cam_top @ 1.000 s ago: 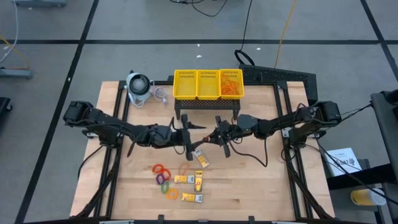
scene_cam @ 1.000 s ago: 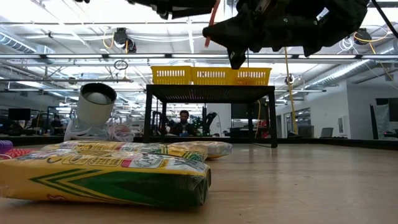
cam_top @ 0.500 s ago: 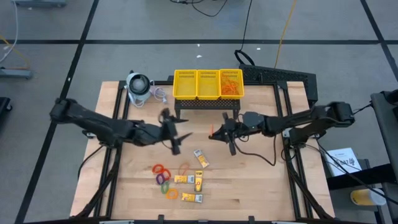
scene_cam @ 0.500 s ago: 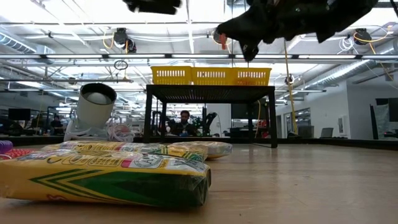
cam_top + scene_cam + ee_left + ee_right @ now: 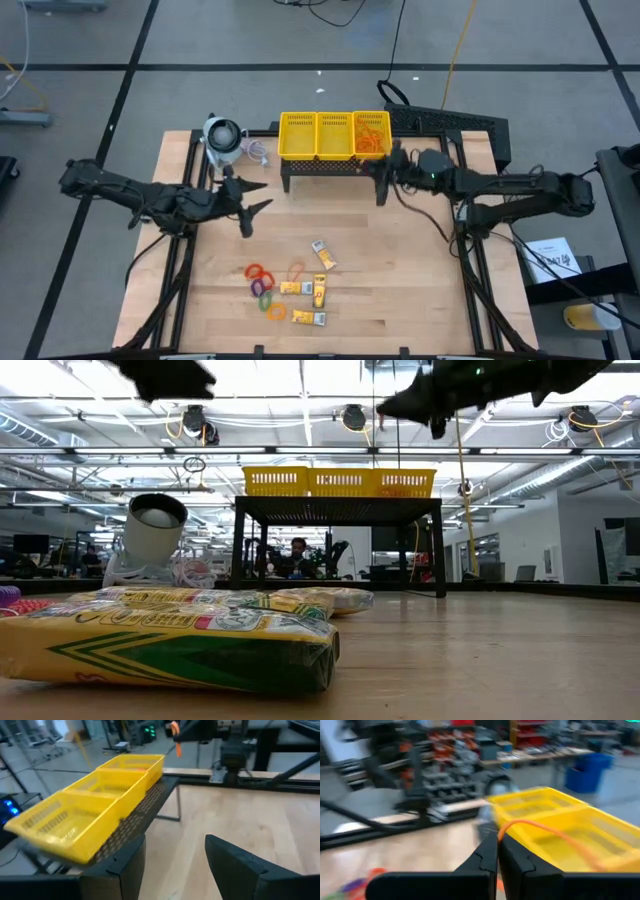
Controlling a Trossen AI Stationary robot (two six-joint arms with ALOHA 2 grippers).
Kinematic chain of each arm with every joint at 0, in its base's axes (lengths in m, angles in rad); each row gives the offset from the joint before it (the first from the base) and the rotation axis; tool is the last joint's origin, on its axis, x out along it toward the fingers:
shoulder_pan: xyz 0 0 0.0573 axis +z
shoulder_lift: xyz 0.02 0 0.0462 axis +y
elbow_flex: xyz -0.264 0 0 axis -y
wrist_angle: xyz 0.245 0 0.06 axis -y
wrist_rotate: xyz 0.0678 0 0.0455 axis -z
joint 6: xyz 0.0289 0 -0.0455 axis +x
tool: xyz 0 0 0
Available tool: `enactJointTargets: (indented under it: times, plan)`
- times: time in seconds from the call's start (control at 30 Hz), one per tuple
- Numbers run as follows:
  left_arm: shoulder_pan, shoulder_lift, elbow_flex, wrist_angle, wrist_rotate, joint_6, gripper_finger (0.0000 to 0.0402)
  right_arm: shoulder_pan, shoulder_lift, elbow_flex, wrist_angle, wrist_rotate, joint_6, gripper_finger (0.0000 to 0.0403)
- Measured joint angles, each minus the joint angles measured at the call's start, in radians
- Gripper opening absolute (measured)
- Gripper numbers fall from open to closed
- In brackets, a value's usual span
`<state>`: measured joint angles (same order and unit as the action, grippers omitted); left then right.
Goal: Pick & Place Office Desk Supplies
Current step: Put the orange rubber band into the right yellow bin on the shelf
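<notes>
My right gripper (image 5: pixel 384 180) hovers just in front of the yellow mesh basket (image 5: pixel 335 135), by its right compartment. It is shut on a thin orange rubber band (image 5: pixel 545 832). My left gripper (image 5: pixel 254 202) hangs open above the table's left half with nothing between its fingers (image 5: pixel 235 865). On the wood near the front lie several yellow packets (image 5: pixel 320 255), coloured rings (image 5: pixel 262 280) and one loose orange band (image 5: pixel 296 272). The basket's right compartment holds more orange bands (image 5: pixel 372 135). My right gripper pinches one spot of the orange rubber band's loop (image 5: pixel 501 835) between its two fingertips. The fingers lie about level and come from the table's right side. The rest of the loop curves out ahead of the fingers, slack and clear of the table.
The basket stands on a black perforated stand (image 5: pixel 335 170) at the table's far middle. A grey-white round device (image 5: pixel 222 140) with a cord sits at the far left. Bare wood lies between the two grippers and along the table's right half.
The two grippers stood close together over the table's middle and have drawn apart. My right gripper has risen and gone toward the far edge, up to the basket's right compartment, carrying the orange band. My left gripper has pulled back toward the table's left edge.
</notes>
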<state>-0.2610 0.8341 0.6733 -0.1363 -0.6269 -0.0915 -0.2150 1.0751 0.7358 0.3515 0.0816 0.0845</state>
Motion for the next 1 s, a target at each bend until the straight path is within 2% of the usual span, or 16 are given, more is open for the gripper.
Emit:
enactJointTargets:
  times: [0.13, 0.3, 0.5, 0.67, 0.8, 1.0]
  plan:
    - [0.014, -0.081, -0.126, 0.122, -0.035, -0.042, 0.0207, -0.126, 0.008, 0.064, -0.146, 0.000, 0.004, 0.0000]
    - [0.028, -0.126, -0.222, 0.226, -0.037, -0.070, 0.0207, -0.243, 0.042, 0.104, -0.210, -0.004, -0.019, 0.0000]
    - [0.038, -0.121, -0.252, 0.241, -0.039, -0.128, 0.0207, -0.315, 0.040, 0.105, -0.262, -0.005, -0.020, 0.0000]
    - [0.039, -0.120, -0.252, 0.262, -0.048, -0.131, 0.0207, -0.321, 0.039, 0.105, -0.258, -0.006, -0.019, 0.0013]
    - [0.039, -0.120, -0.252, 0.274, -0.048, -0.132, 0.0207, -0.309, 0.040, 0.105, -0.261, -0.007, -0.019, 0.0047]
    - [0.039, -0.120, -0.252, 0.280, -0.048, -0.133, 0.0207, -0.308, 0.055, 0.150, -0.292, -0.059, 0.007, 0.0136]
